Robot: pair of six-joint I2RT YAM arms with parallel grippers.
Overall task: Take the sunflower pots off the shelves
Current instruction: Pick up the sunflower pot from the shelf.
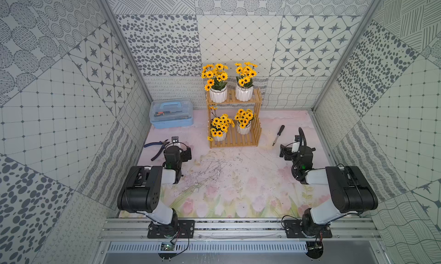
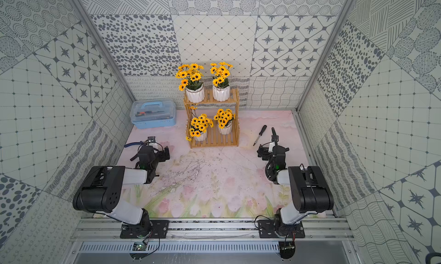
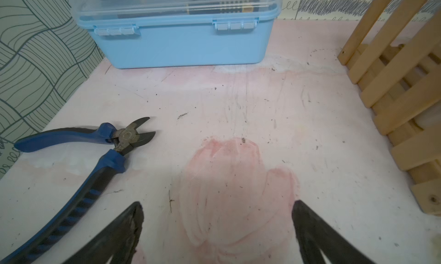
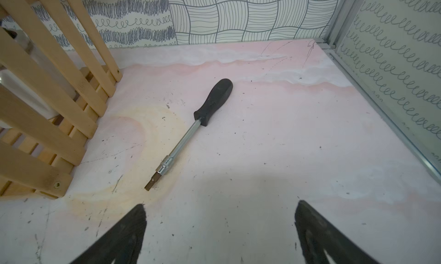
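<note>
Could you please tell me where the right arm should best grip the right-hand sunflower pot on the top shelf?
Probably by the pot's ribbed body, coming level from the front, the open side of the shelves. Its sunflowers spread over the rim, blocking a grasp from above. The neighbouring pot stands close, so the open right gripper should centre carefully.

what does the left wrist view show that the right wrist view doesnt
Only the left wrist view: a blue toolbox and blue-handled pliers. Only the right wrist view: a black-handled screwdriver. Both: a side of the wooden shelves, the pink table, and an open, empty pincer, either the left pincer or the right pincer.
</note>
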